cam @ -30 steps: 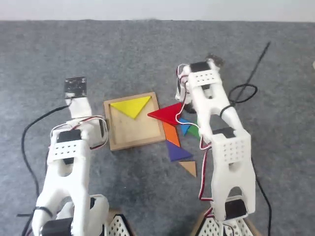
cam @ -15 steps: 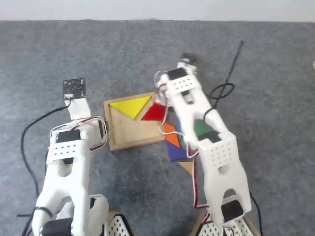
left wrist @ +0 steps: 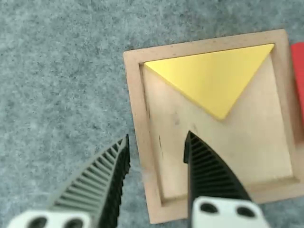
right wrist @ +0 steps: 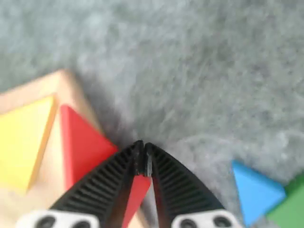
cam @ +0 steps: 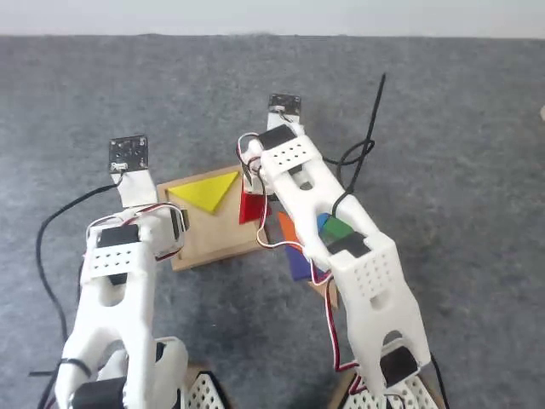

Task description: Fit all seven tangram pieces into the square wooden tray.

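Note:
The square wooden tray [cam: 197, 245] lies between the arms with a yellow triangle [cam: 204, 189] in its far part. My right gripper [cam: 253, 189] is shut on a red triangle [cam: 251, 207], which is tilted over the tray's right rim. In the right wrist view the shut gripper [right wrist: 143, 148] pinches the red triangle [right wrist: 81, 143] beside the yellow triangle [right wrist: 21, 142]. My left gripper [left wrist: 157, 140] is open and straddles the left rim of the tray [left wrist: 137, 156]. Its fingers [left wrist: 202, 161] hold nothing. The yellow triangle [left wrist: 213, 78] lies beyond them.
Loose pieces lie on the grey carpet right of the tray, partly under the right arm: orange [cam: 287, 228], blue [cam: 324, 223], green [cam: 337, 228], purple [cam: 296, 261] and tan [cam: 329, 291]. The blue piece [right wrist: 254, 190] and green piece [right wrist: 290, 209] lie near the right gripper.
The right arm swung left with the red triangle, from the carpet beside the tray to over its right rim. The tray slid a little left. The left arm stayed still.

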